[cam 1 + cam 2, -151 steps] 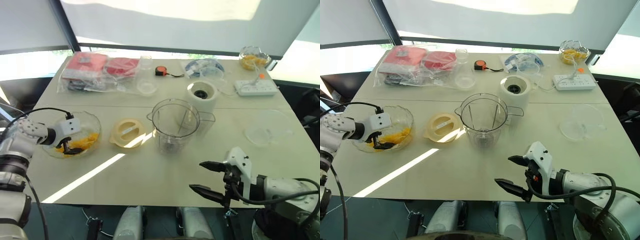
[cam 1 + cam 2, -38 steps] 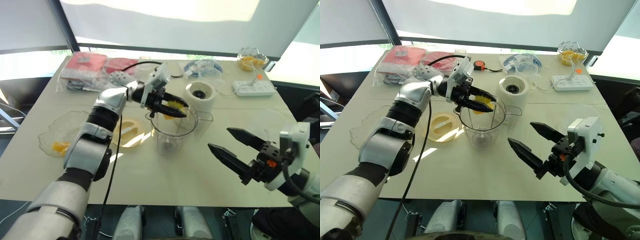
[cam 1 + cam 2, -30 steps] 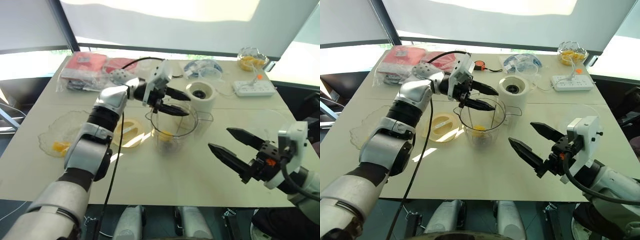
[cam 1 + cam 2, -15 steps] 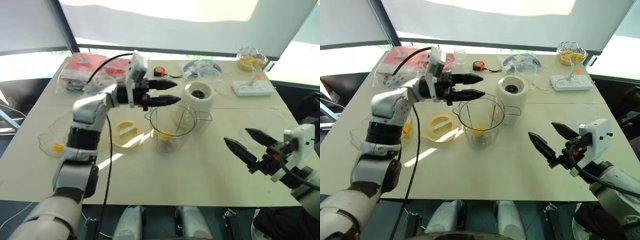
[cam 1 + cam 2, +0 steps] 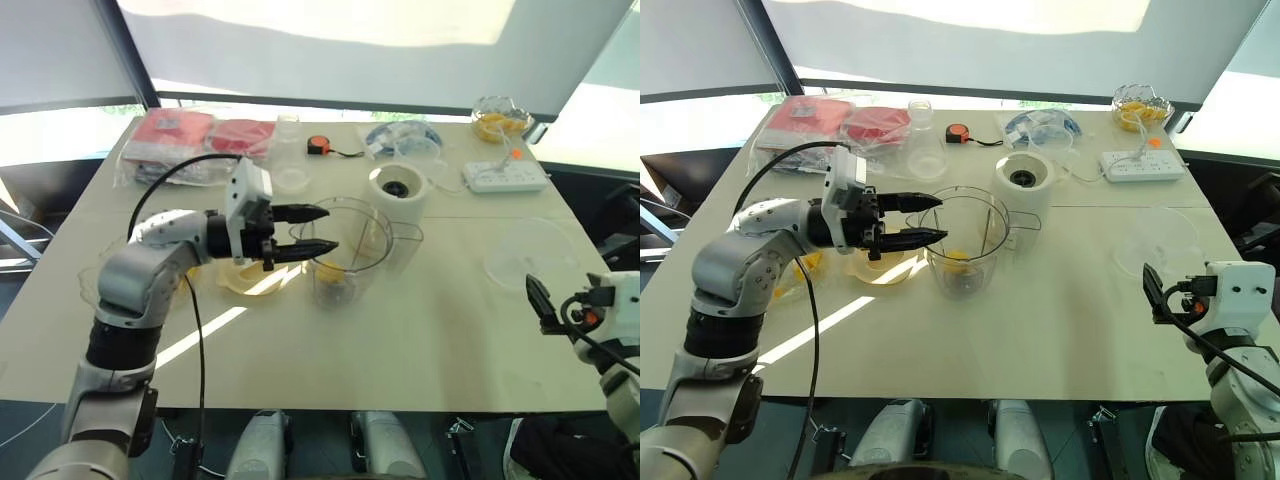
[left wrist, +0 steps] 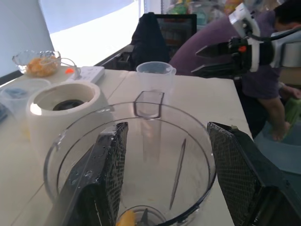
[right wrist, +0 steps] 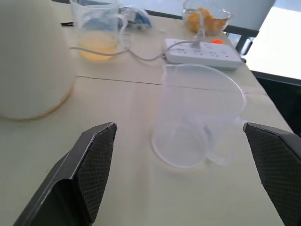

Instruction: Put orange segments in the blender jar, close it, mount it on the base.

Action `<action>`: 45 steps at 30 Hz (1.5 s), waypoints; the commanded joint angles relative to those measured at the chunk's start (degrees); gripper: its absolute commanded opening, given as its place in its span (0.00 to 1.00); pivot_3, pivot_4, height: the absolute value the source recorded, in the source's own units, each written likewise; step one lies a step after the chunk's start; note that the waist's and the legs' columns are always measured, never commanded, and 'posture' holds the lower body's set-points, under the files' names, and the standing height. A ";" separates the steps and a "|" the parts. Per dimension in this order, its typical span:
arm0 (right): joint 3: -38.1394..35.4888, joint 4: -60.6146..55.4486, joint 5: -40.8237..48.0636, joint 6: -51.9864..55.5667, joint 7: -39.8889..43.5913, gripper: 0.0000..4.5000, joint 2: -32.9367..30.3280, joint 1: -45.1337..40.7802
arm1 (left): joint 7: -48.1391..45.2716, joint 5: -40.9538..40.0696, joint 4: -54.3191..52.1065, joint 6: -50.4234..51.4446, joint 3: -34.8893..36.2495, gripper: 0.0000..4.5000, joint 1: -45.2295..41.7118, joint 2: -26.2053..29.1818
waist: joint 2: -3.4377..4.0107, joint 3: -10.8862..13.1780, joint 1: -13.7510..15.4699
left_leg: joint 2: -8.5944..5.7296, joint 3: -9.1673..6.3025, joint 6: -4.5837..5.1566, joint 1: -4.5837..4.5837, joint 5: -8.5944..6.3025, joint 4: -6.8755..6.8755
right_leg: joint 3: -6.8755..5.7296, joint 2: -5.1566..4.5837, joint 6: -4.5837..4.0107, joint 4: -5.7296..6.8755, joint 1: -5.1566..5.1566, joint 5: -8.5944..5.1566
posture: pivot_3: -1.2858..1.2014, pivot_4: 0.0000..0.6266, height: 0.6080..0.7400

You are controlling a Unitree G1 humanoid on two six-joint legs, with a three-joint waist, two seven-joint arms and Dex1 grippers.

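The clear blender jar (image 5: 345, 250) stands uncovered mid-table with an orange segment (image 5: 328, 270) at its bottom. My left gripper (image 5: 322, 230) is open and empty at the jar's left rim, fingertips pointing over the opening; in the left wrist view its fingers (image 6: 106, 174) frame the jar (image 6: 131, 155). The yellow lid (image 5: 245, 277) lies left of the jar, partly behind my left arm. The white base (image 5: 400, 190) stands behind the jar. A glass bowl (image 5: 780, 288) with orange segments (image 5: 805, 265) sits at the left. My right gripper (image 5: 545, 305) is open, low at the table's right edge.
A clear measuring cup (image 7: 200, 117) stands on the right side of the table. Along the far edge are red plastic bags (image 5: 190, 135), a tape measure (image 5: 320, 145), a power strip (image 5: 505, 175) and a second bowl of orange pieces (image 5: 500, 115). A person in purple (image 6: 263, 56) is beyond the table.
My left gripper released a segment into the jar, then drew back to the jar's left rim. My right gripper withdrew to the table's right edge.
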 commanded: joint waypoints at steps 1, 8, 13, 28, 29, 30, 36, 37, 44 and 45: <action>0.56 4.57 -5.90 -1.82 -1.80 1.00 0.30 -2.69 | 0.84 -2.65 -3.67 0.89 1.58 0.62 0.75 1.56 | 0.00 0.00 -0.12 | 0.00 0.05 0.00 0.05 0.00 -0.03 | 0.06 0.01 0.00 0.00 0.02 0.00 | 0.52 0.24 1.00; 3.58 19.15 -15.54 -5.29 -4.23 1.00 0.26 -10.84 | 2.99 -6.11 -6.79 2.93 2.39 0.62 2.16 4.14 | 0.06 0.01 -0.69 | -0.01 0.24 0.00 0.15 0.00 -0.08 | 0.28 0.07 0.00 -0.01 0.02 0.00 | 0.52 0.24 1.00; 4.11 29.30 -18.67 -9.05 -3.96 1.00 0.12 -16.01 | 4.16 -7.43 -8.12 3.53 2.72 0.62 3.34 5.62 | 0.07 0.02 -1.34 | -0.02 0.27 0.00 0.15 0.00 -0.12 | 0.35 0.10 0.01 -0.01 0.01 0.00 | 0.52 0.24 1.00; 4.38 41.81 -18.99 -16.37 -1.08 1.00 0.68 -22.37 | 6.11 -8.78 -8.73 3.76 2.19 0.62 4.12 8.02 | 0.14 0.05 -1.55 | -0.01 0.33 0.01 0.20 0.00 -0.16 | 0.44 0.14 0.02 -0.02 0.00 0.00 | 0.52 0.24 1.00; 4.50 42.16 -19.04 -16.50 -0.95 1.00 0.71 -22.74 | 6.00 -8.69 -8.51 3.56 2.10 0.62 4.12 8.18 | 0.14 0.05 -1.55 | -0.01 0.33 0.01 0.20 0.00 -0.16 | 0.44 0.14 0.02 -0.02 0.01 0.00 | 0.52 0.24 1.00; 4.56 42.56 -19.06 -16.72 -0.78 1.00 0.72 -23.07 | 5.96 -8.64 -8.39 3.43 2.02 0.62 4.13 8.26 | 0.14 0.05 -1.55 | -0.01 0.33 0.01 0.20 0.00 -0.16 | 0.44 0.14 0.02 -0.02 0.01 0.00 | 0.52 0.24 1.00; 5.19 48.07 -19.88 -18.90 -0.18 1.00 -0.13 -26.84 | 6.48 -8.56 -8.42 3.47 1.76 0.62 3.80 8.33 | 0.15 0.05 -1.61 | -0.01 0.34 0.01 0.20 0.00 -0.16 | 0.45 0.14 0.02 -0.02 0.00 0.00 | 0.52 0.24 1.00; 5.40 49.43 -20.25 -19.54 -0.30 1.00 -0.31 -27.72 | 6.55 -8.53 -8.42 3.47 1.75 0.62 3.75 8.35 | 0.15 0.05 -1.62 | -0.01 0.34 0.01 0.20 0.00 -0.16 | 0.45 0.14 0.02 -0.02 0.00 0.00 | 0.52 0.24 1.00; 6.71 60.19 -22.77 -23.98 -1.94 1.00 -1.46 -34.43 | 7.43 -8.75 -9.09 3.90 1.80 0.62 3.35 8.39 | 0.16 0.06 -1.78 | -0.02 0.37 0.01 0.20 0.00 -0.17 | 0.48 0.14 0.02 -0.03 0.00 0.00 | 0.52 0.24 1.00; 6.92 61.46 -23.07 -24.56 -2.23 1.00 -1.50 -35.25 | 7.46 -8.73 -9.06 3.88 1.82 0.62 3.31 8.43 | 0.17 0.06 -1.78 | -0.02 0.37 0.01 0.21 0.00 -0.17 | 0.48 0.14 0.02 -0.03 0.00 0.00 | 0.52 0.24 1.00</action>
